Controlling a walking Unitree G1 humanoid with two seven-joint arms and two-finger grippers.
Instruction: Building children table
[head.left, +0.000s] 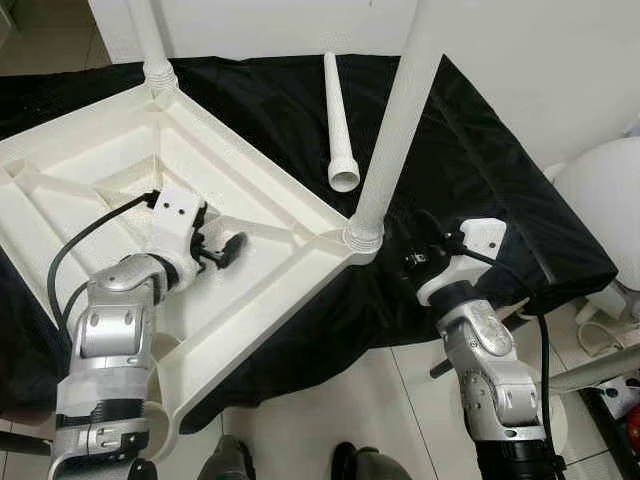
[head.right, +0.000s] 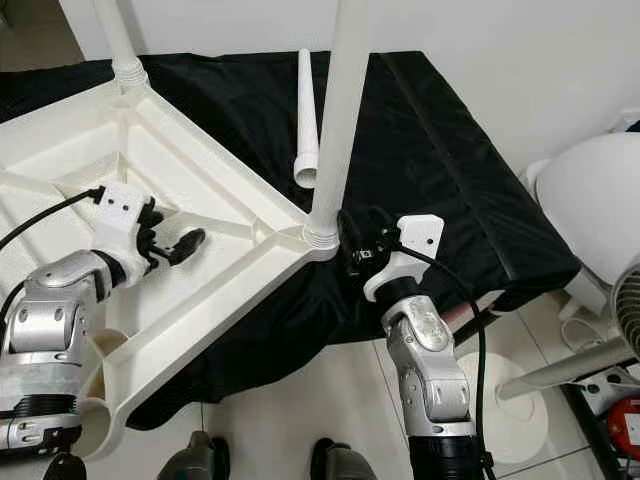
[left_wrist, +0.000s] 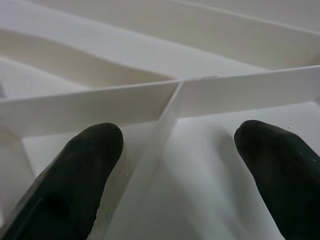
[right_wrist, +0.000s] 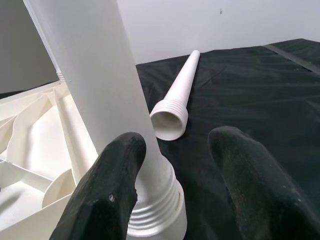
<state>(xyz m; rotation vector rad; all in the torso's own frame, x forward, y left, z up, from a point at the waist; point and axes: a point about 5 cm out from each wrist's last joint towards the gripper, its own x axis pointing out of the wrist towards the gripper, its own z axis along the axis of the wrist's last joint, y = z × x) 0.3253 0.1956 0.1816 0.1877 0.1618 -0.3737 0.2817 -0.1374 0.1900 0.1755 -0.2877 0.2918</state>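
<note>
no readable text, label, brand, number or sign anywhere in these views

Black cloth (head.left: 480, 170) covers surface, hangs over its edges in folds. White wall (head.left: 530, 50) behind it. Pale tiled floor (head.left: 370, 400) below. Big round white thing (head.right: 590, 210) at right, beside cloth corner. White cable (head.left: 590, 335) on floor near it. Small red thing (head.right: 628, 425) low at right edge. Two dark shoe-like shapes (head.right: 270, 465) at bottom, too unclear to tell.
</note>
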